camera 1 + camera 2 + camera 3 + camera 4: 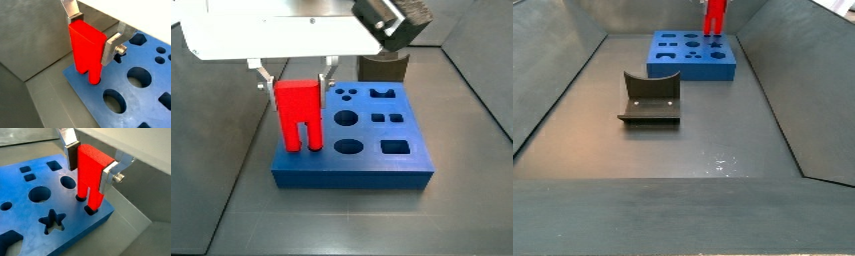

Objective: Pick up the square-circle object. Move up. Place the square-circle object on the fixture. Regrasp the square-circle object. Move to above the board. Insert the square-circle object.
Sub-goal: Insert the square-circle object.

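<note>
Gripping the red block (298,112) upright by its top, the gripper (294,80) lowers both prongs into the board (372,160) holes at its corner (fixture (651,97) sits well apart, bare).

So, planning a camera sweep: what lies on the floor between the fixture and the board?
Nothing: in a side view the grey floor between the fixture and the board is bare. The claw holds the square-circle object over the board's far corner.
</note>
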You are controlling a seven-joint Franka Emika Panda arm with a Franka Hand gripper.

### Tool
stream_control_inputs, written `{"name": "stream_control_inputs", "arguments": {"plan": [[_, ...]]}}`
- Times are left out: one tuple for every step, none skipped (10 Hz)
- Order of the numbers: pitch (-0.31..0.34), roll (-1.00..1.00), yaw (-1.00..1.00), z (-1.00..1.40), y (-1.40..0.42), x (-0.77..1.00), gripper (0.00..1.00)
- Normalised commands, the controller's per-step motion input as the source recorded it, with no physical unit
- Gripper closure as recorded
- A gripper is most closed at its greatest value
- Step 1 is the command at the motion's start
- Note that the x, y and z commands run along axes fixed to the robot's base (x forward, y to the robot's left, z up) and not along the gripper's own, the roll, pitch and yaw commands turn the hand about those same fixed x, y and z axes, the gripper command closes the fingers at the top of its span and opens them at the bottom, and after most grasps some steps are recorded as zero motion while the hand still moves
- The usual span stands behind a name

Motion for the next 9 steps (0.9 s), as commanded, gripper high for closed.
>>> {"name": "stream_control_inputs", "arguments": {"plan": [[0.000,0.00,-0.01,0.00,0.00,0.00,1.00],[0.034,0.10,-0.17,-0.09,0.02,0.02,1.00],[0.006,0.04,-0.13,-0.08,0.00,0.00,1.00],[0.000,0.00,0.00,-0.06,0.00,0.00,1.00],[0.000,0.02,0.00,-0.07,0.00,0.00,1.00],[0.000,0.06,-0.10,-0.11,0.00,0.04,1.00],[0.000,0.06,-0.11,-0.20,0.00,0.05,1.00],[0.000,0.06,-0.11,-0.20,0.00,0.01,1.00],[0.000,0.03,-0.13,-0.15,0.00,0.09,1.00]]}}
